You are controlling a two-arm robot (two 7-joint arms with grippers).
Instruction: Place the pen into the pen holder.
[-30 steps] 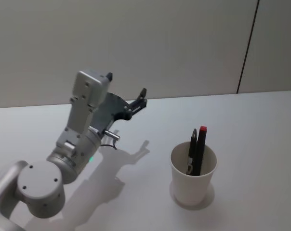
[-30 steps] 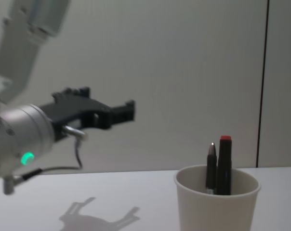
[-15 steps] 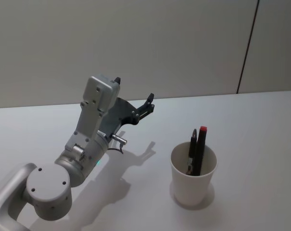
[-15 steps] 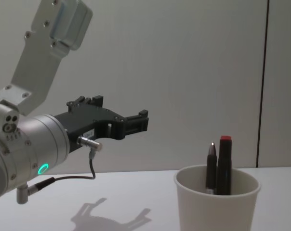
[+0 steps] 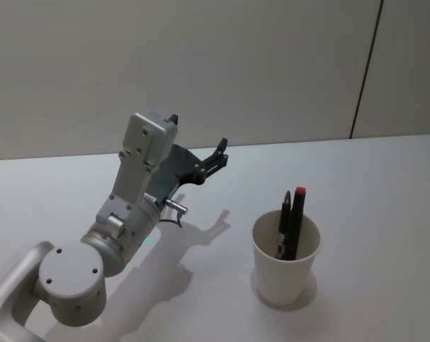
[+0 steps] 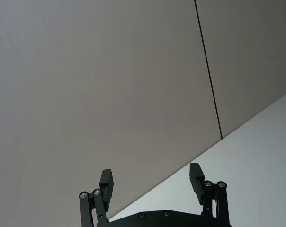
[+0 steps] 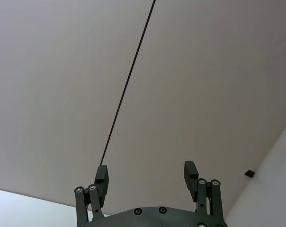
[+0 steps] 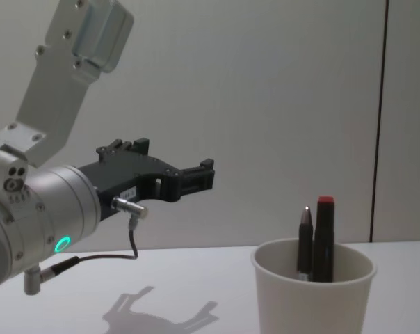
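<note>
The left claw [image 5: 218, 153] hangs in the air above the white counter [image 5: 386, 199], left of the pen holder and well apart from it, pointing toward the far wall. In the left wrist view its two black fingers [image 6: 107, 183] stand spread with bare wall between them, so it is released and grasps nothing. In the chest view the same claw [image 8: 204, 176] shows from the side, level and clear of the counter, with a green ring light on the grey wrist behind it. A thin cable loops down from a small metal plug under the wrist.

The right claw [image 7: 147, 176] faces a wall with one dark vertical seam; its two fingers [image 7: 101, 177] are likewise parted and empty.

One pen holder [image 5: 285, 260], a white paper cup, stands upright on the counter to the right. Two pens stand in it, side by side and near touching: a dark pen [image 5: 284, 221] with a pointed tip and a black pen with a red cap end [image 5: 297, 214]. Both rise above the rim. Their lower ends are hidden inside the cup, and in the chest view the cup's base is cut off by the picture's edge.
</note>
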